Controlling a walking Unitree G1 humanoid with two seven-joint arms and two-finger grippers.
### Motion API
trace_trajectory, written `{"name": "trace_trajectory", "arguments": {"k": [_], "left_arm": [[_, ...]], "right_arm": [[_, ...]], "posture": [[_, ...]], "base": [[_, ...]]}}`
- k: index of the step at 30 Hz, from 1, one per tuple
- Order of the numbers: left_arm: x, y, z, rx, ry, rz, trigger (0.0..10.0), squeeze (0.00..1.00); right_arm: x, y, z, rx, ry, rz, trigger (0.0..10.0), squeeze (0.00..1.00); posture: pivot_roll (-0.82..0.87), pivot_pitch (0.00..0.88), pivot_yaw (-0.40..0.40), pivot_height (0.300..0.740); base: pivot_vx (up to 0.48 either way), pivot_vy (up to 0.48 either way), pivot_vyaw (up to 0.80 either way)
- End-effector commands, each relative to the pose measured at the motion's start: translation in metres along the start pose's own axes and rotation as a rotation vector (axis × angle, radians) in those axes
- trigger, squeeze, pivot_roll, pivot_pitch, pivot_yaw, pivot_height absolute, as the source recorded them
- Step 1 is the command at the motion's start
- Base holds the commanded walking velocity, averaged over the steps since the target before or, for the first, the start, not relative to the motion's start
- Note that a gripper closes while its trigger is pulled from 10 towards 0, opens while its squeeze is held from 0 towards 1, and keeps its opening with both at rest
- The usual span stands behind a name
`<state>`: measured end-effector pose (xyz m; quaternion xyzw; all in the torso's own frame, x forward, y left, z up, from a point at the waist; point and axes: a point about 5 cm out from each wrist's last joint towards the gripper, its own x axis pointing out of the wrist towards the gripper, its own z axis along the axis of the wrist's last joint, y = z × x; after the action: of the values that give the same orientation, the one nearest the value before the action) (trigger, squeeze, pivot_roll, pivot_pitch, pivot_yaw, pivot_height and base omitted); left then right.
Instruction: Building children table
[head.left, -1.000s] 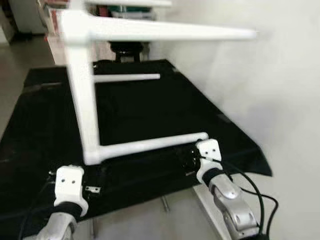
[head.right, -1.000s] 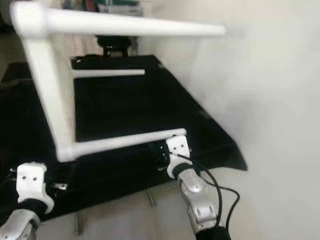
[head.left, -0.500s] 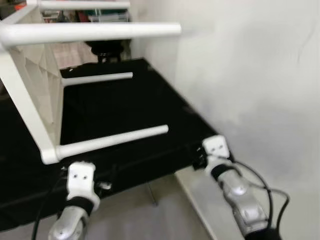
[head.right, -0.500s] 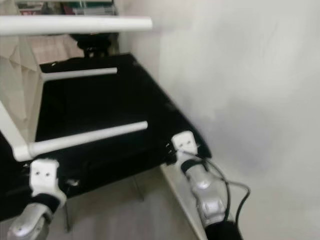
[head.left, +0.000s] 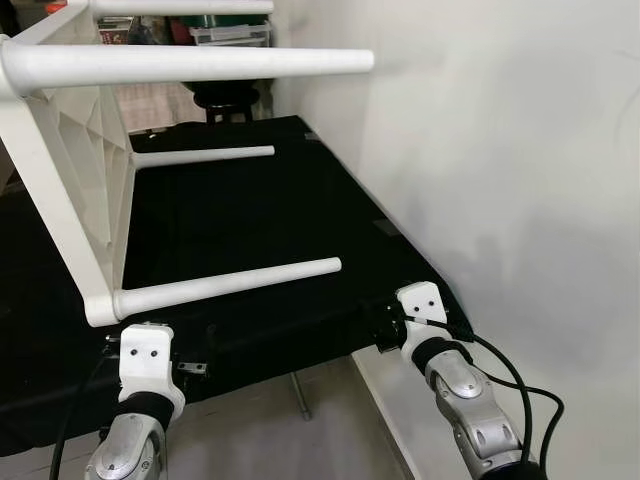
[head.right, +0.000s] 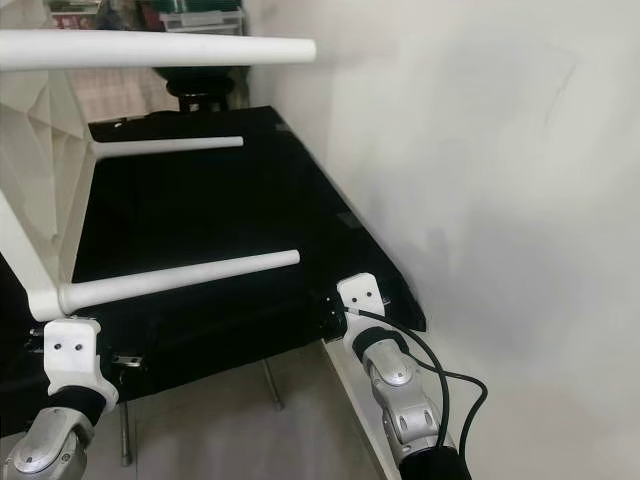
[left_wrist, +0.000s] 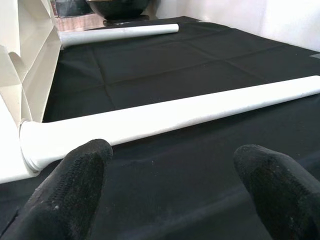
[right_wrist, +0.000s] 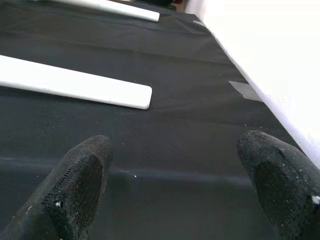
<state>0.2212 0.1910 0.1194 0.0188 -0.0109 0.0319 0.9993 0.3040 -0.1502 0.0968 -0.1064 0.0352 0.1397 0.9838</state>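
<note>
The white children table looks like smooth matte plastic, sitting on a bench covered in creased black matte cloth; the fingertips are grainy black rubber.

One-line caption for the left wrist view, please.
Open left gripper hovers over the black cloth, facing the white children's table on its side, its nearest leg lying just ahead.

White children's table lies on its side on black cloth; both wrists sit at the cloth's near edge.
</note>
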Motion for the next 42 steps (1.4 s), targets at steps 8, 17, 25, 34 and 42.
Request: {"name": "trace_trajectory", "arguments": {"k": [8,17,25,34,42], "left_arm": [[0.0025,-0.0051,-0.0036,0.001,0.018,-0.028,10.0,0.00],[0.0036,-0.0065,-0.0031,0.013,0.013,-0.043,10.0,0.00],[0.0021,-0.0053,-0.0015,0.038,0.010,-0.057,10.0,0.00],[0.0024,-0.0042,0.0001,0.062,0.008,-0.074,10.0,0.00],[0.0011,-0.0044,0.0005,0.062,0.008,-0.073,10.0,0.00]], "right_arm": [[0.0027,-0.0042,0.0021,0.002,-0.017,0.001,10.0,0.00],[0.0036,-0.0036,0.0014,0.008,-0.020,0.001,10.0,0.00],[0.0029,-0.0016,0.0025,0.014,-0.023,-0.004,10.0,0.00],[0.0035,-0.0010,0.0023,0.006,-0.012,-0.023,10.0,0.00],[0.0023,-0.0007,0.0039,0.021,-0.027,-0.019,10.0,0.00]], "posture": [[-0.21,0.000,-0.051,0.740],[-0.21,0.000,-0.057,0.740],[-0.20,0.007,-0.043,0.740],[-0.18,0.008,-0.038,0.740],[-0.18,0.014,-0.038,0.740]], "base": [[0.000,0.000,0.00],[0.000,0.000,0.00],[0.033,0.000,0.00],[0.300,0.000,0.07],[0.298,0.000,0.13]]}}
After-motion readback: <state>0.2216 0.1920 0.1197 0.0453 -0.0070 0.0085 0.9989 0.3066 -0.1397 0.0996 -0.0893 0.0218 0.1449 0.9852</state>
